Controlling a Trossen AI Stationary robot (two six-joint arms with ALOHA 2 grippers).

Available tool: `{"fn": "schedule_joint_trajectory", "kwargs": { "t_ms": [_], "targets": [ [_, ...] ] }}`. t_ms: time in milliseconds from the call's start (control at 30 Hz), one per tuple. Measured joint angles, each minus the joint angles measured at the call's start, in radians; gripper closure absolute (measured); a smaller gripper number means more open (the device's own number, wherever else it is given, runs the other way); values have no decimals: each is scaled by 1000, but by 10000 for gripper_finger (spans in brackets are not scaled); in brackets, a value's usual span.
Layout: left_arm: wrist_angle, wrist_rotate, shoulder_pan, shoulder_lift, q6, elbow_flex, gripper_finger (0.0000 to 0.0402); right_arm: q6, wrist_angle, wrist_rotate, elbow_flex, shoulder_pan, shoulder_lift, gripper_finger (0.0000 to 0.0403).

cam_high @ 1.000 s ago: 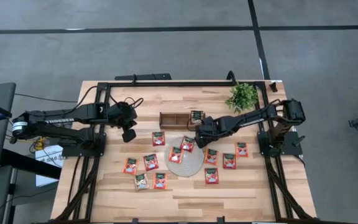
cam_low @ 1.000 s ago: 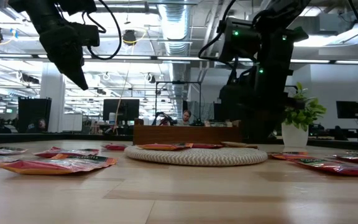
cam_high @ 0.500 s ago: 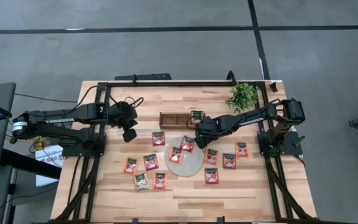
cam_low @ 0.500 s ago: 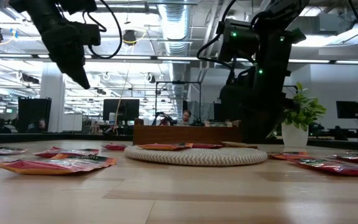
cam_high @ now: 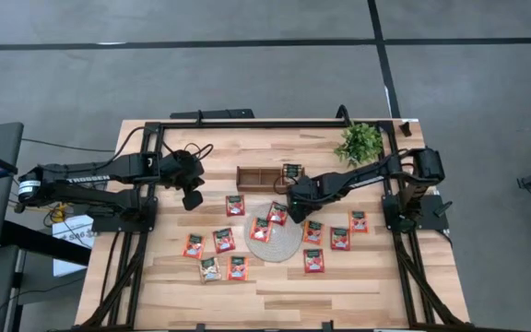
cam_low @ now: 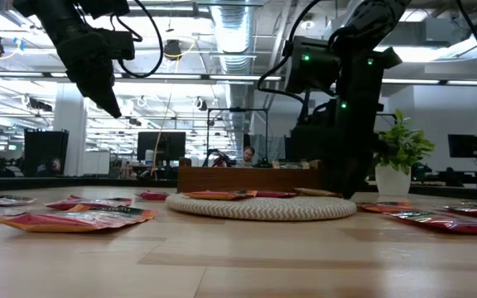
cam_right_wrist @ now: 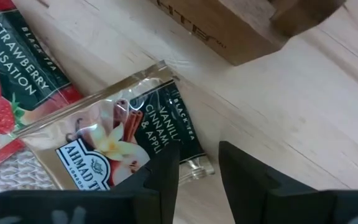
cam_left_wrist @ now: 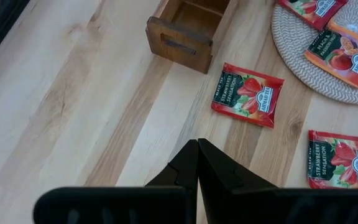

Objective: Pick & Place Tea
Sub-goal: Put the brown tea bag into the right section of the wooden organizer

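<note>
Lowered slightly, the right tool (cam_high: pixel 293 195) hangs by the wooden tray (cam_high: pixel 258 177); the left tool (cam_left_wrist: pixel 197 163) is pinched shut. Its wrist camera shows a glossy "Strawberry Sensation" sachet (cam_left_wrist: pixel 248 94) on the counter (cam_left_wrist: pixel 92 124). Right fingers (cam_right_wrist: pixel 166 171), half-spread, straddle an Ahmad "Vanilla, Cinnamon & Apple" sachet (cam_right_wrist: pixel 114 140).

Round mat (cam_low: pixel 262 205) bearing sachets (cam_low: pixel 222 195), wooden tray (cam_low: pixel 251 177) behind, potted plant (cam_low: pixel 397 159)

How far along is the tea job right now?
One sachet already sits in the wooden tray. The right hand hovers open at the corner of a vanilla sachet beside the tray, not gripping. The left hand waits shut. Many sachets remain on the table and mat.
</note>
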Motion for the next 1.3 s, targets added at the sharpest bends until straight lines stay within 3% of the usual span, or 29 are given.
{"fn": "schedule_joint_trajectory", "kwargs": {
  "t_ms": [167,500,733,1300],
  "targets": [
    [-1,0,0,0,1,0,401,7,-8,-3,-1,0,1,316],
    [-1,0,0,0,3,0,401,3,-13,-2,-3,-1,-6,395],
    [3,0,0,0,2,0,401,-32,-93,-25,54,3,1,402],
    [7,0,0,0,-2,0,401,-224,-572,11,451,22,-3,403]
  ]
}}
